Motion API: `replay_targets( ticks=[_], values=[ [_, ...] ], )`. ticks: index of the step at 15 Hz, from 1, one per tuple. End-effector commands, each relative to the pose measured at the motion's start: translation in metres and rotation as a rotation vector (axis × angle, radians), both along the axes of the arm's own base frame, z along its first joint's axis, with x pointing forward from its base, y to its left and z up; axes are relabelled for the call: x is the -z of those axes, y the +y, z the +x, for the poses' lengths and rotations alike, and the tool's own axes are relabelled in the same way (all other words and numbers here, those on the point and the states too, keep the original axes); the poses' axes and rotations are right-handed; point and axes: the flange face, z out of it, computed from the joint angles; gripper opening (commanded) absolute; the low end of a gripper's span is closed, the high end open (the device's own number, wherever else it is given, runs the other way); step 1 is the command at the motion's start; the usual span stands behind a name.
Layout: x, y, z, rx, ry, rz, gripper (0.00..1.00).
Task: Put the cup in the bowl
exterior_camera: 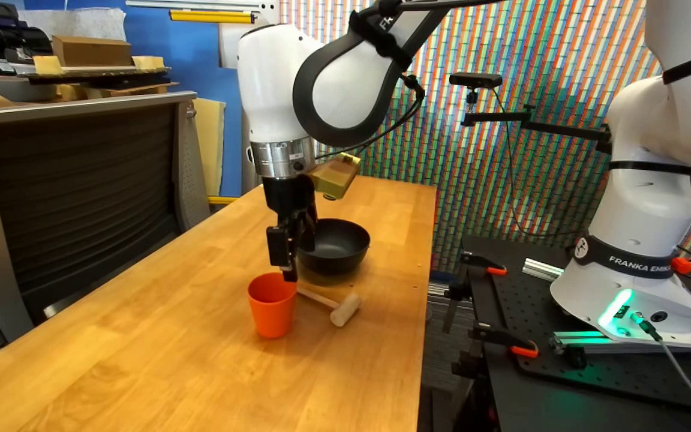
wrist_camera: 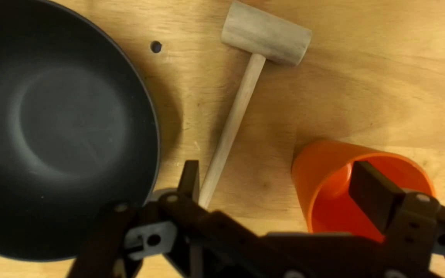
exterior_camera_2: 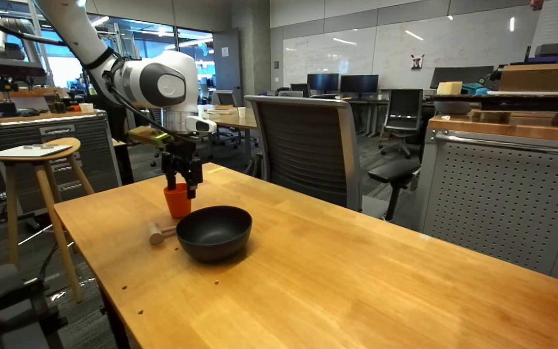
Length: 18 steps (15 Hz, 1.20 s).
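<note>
The orange-red cup stands upright on the wooden table and shows in both exterior views and in the wrist view. The black bowl stands close by on the table; it also shows in an exterior view and, with nothing in it, at the left of the wrist view. My gripper is open and empty. One finger is over the cup's mouth, the other outside it on the bowl side. I cannot tell whether the first fingertip is below the rim.
A light wooden mallet lies between cup and bowl, its handle pointing under my gripper; it also shows in both exterior views. A grey office chair stands along one table edge. The robot base is on a separate black table.
</note>
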Motion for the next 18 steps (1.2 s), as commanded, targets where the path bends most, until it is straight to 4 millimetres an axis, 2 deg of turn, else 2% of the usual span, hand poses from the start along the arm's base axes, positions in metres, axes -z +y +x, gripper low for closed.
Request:
replay_targets(
  ticks=[1,2,3,4,5,11,12,14,18],
  values=[
    [0.015,0.01,0.009,0.01,0.027,0.039,1.0],
    [0.018,0.013,0.009,0.009,0.031,0.047,0.75],
    [0.021,0.016,0.009,0.01,0.031,0.052,0.73],
    [0.024,0.018,0.009,0.008,0.034,0.055,0.66],
    [0.026,0.02,0.009,0.008,0.039,0.06,0.56],
    [0.033,0.018,0.011,0.007,0.069,0.072,0.11],
    [0.033,0.016,0.012,0.005,0.074,0.069,0.06],
    [0.02,0.009,0.016,0.001,0.069,0.043,0.03],
    [-0.035,-0.018,0.034,0.024,0.012,-0.021,0.05]
  ],
)
